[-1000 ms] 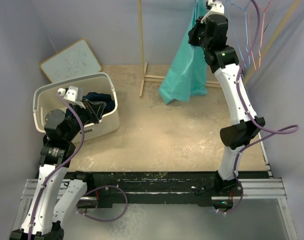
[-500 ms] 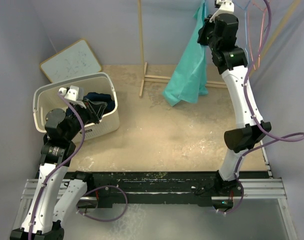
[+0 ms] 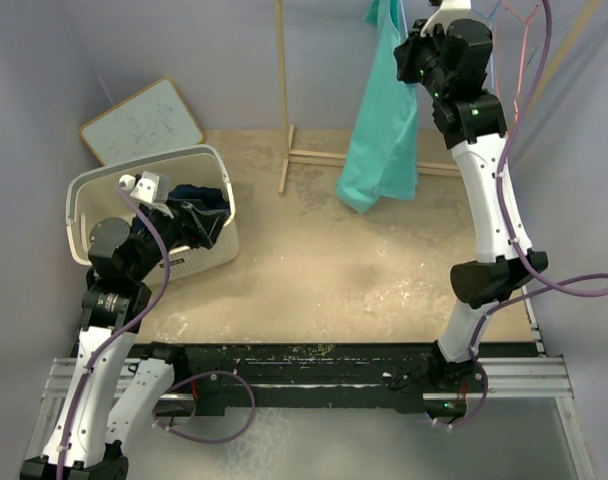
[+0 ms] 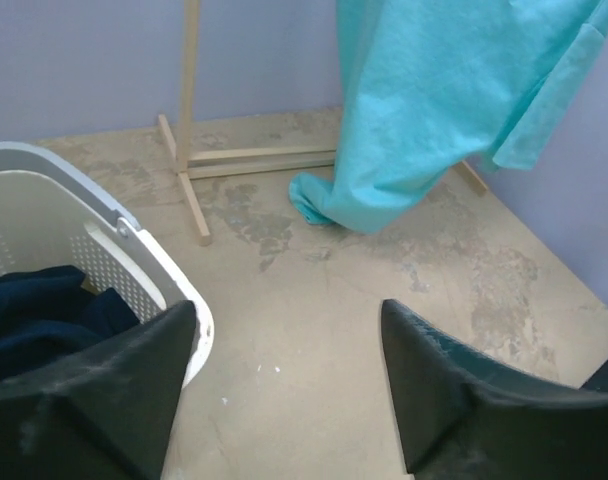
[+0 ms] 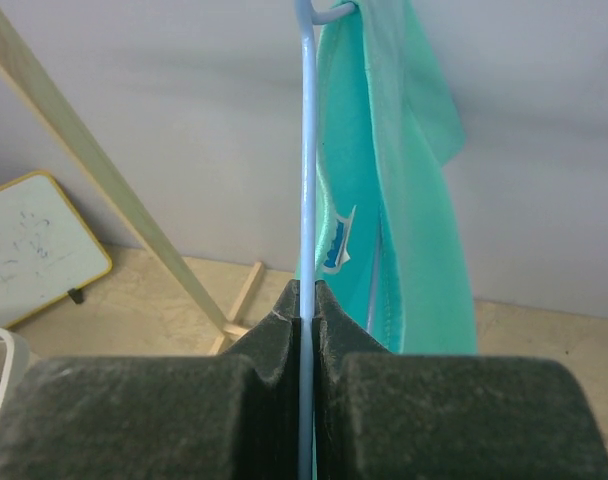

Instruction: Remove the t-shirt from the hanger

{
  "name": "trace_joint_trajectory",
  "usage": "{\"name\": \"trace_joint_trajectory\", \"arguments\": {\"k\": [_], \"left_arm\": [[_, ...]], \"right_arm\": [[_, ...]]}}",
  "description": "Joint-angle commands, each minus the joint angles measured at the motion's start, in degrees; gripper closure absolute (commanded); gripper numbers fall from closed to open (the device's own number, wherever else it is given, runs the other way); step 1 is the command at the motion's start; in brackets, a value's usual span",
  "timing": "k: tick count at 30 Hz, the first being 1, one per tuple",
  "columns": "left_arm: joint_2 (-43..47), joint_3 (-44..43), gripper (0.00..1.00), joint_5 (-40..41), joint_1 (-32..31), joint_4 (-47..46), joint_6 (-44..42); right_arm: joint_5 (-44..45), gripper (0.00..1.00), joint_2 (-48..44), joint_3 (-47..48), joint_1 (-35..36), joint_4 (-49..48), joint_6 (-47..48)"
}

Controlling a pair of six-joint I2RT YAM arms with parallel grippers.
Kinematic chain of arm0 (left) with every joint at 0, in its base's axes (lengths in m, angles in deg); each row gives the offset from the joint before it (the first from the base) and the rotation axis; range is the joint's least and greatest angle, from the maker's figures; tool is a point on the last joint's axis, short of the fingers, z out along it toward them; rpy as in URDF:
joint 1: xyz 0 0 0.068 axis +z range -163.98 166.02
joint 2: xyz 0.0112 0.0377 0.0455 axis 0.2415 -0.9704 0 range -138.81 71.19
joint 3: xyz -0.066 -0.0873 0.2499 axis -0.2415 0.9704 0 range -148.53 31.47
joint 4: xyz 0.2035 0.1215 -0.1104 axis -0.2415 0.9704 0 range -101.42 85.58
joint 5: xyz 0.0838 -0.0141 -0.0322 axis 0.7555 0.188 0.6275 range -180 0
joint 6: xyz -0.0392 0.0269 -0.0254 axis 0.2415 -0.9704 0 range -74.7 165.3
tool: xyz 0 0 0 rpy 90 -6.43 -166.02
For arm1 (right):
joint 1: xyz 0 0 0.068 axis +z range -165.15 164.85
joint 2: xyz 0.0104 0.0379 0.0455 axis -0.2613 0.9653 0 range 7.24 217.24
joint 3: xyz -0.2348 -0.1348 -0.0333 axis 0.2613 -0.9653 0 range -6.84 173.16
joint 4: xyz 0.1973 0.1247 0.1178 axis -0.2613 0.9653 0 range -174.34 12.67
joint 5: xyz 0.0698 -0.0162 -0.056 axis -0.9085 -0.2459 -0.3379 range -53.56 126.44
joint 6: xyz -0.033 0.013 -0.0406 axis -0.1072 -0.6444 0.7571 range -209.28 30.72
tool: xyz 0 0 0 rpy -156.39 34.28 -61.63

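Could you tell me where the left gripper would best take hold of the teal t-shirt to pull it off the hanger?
Probably the lower hem, approached from the basket side. The t-shirt hangs in a long loose drape with its bottom folds free, while the right gripper, shut on the hanger wire, crowds the collar end.

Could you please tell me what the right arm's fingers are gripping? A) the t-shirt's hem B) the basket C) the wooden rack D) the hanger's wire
D: in the right wrist view the right fingers pinch the pale hanger wire, the t-shirt hanging beside it.
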Motion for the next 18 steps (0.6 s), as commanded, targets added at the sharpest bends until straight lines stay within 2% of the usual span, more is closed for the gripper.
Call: {"name": "trace_joint_trajectory", "arguments": {"k": [1,6,13,15,18], "left_arm": [[-1.0,-0.5,0.13,-4.1,0.6,-4.7,1.8],[-3.0,-1.1,0.00,-5.6,0.7,-5.6,3.1],[-4.4,-0.8,0.01,-7.8,0.8,-11.3,6.9],[-5.5,-0.7,0.01,-11.0,0.8,-14.4,7.7],[-8.9,-2.0,0.01,-22.0,0.8,-22.2,7.8]], "right_arm": [[-3.2,1.00,-5.8,0.3,0.2,-4.6,0.1],[-6.0,1.00,-12.2,-7.5,0.2,-4.1,-1.3],[-12.0,1.00,-22.8,-18.2,0.2,-0.2,-1.2],[-15.3,1.00,-26.4,-21.9,0.2,2.1,-1.5],[-23.5,1.00,-32.6,-29.9,0.2,5.5,-2.7]]}}
